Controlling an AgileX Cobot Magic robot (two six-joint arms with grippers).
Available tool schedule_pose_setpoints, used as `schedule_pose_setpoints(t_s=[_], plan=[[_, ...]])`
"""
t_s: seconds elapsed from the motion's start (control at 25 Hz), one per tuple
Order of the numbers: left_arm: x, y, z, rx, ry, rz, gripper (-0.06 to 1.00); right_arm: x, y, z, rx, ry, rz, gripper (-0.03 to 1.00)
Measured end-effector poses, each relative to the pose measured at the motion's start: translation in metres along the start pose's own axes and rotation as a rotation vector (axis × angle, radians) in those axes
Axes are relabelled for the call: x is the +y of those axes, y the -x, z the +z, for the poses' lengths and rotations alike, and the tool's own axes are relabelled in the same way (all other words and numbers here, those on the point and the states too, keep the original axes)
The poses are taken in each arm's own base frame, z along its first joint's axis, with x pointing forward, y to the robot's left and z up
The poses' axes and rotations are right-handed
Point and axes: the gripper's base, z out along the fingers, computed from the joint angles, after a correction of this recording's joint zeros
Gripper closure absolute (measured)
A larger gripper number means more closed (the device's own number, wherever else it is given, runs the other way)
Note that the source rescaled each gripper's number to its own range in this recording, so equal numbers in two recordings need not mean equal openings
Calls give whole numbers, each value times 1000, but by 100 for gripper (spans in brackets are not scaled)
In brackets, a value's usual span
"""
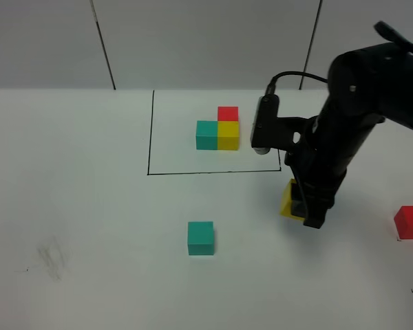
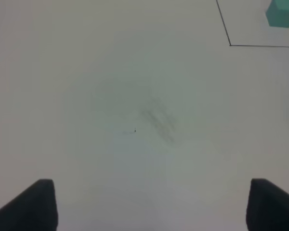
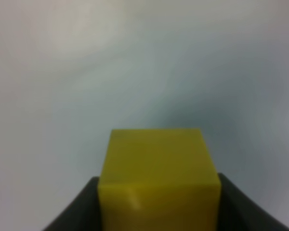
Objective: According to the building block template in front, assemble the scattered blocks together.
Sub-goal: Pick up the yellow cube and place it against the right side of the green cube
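- The right gripper [image 1: 301,207] is clamped on the loose yellow cube [image 1: 287,199], which sits squarely between its dark fingers [image 3: 74,214] in the wrist view.
- The teal cube [image 1: 201,238] lies on the white table [image 1: 89,206] well off to one side of that gripper. The red cube [image 1: 410,222] rests well off to the other side, beyond the arm.
- The template [image 1: 218,129], three cubes joined in an L, stands past the gripper inside the black outline [image 1: 151,137], whose near corner is just beside the tool.
- The left gripper [image 2: 154,207] hangs with its fingers spread wide and nothing between them, over a faint smudge [image 2: 159,122].
- Risk: the yellow cube looks tilted in the high view, so a loose or off-centre hold could let it twist or drop.
- Risk: setting it against the teal cube with bulky fingers could shove that cube askew and spoil the L.
- Risk: a swing toward the frame could knock the template.
- Hard to read: the fingers mask most of the yellow cube from above, and it cannot be told whether it clears the table.
- The red cube is cut by the picture's edge, and the left arm is absent from the high view.
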Motion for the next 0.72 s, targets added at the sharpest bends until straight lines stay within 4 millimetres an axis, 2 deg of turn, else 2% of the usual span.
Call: schedule_pose_setpoints(t_s=[0.2,0.36,0.72], plan=[[0,0,0,0,0,0,-1,-13,30,29,49,1,-74,71],[0,0,0,0,0,0,-1,-14,35,44,71,29,-86,71],[0,0,0,0,0,0,-1,12,57,50,80,65,-93,71]])
